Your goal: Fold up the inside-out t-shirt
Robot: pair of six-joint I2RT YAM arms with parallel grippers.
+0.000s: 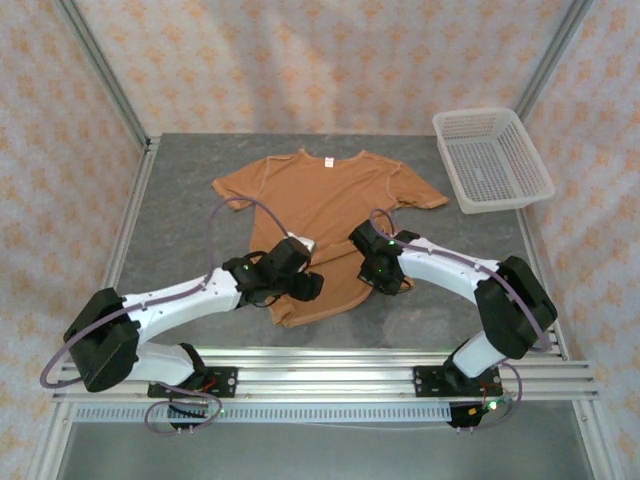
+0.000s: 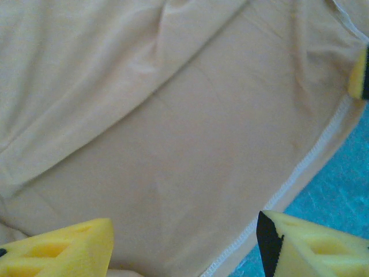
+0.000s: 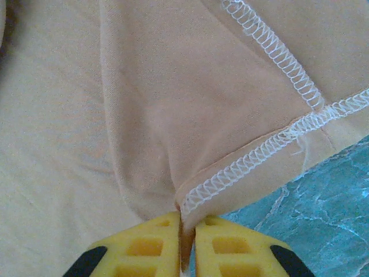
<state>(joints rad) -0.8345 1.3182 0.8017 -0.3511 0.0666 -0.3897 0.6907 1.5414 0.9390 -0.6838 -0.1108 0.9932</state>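
Observation:
The inside-out t-shirt (image 1: 320, 200) lies flat on the grey table (image 1: 180, 230), collar at the far side with a small white label (image 1: 327, 162), hem toward me. My left gripper (image 1: 303, 286) hovers over the shirt's lower left part. In the left wrist view it (image 2: 184, 248) stands open, its yellow fingers (image 2: 57, 251) apart above smooth cloth (image 2: 173, 144) and the stitched hem (image 2: 300, 167). My right gripper (image 1: 384, 272) is at the lower right hem. In the right wrist view it (image 3: 187, 245) is shut on a pinched fold of the shirt (image 3: 173, 127) beside the white overlock seam (image 3: 253, 156).
A white plastic basket (image 1: 492, 160) stands at the table's far right corner. Bare grey table (image 3: 311, 213) runs along both sides of the shirt. Metal frame posts and patterned walls close in the table on three sides.

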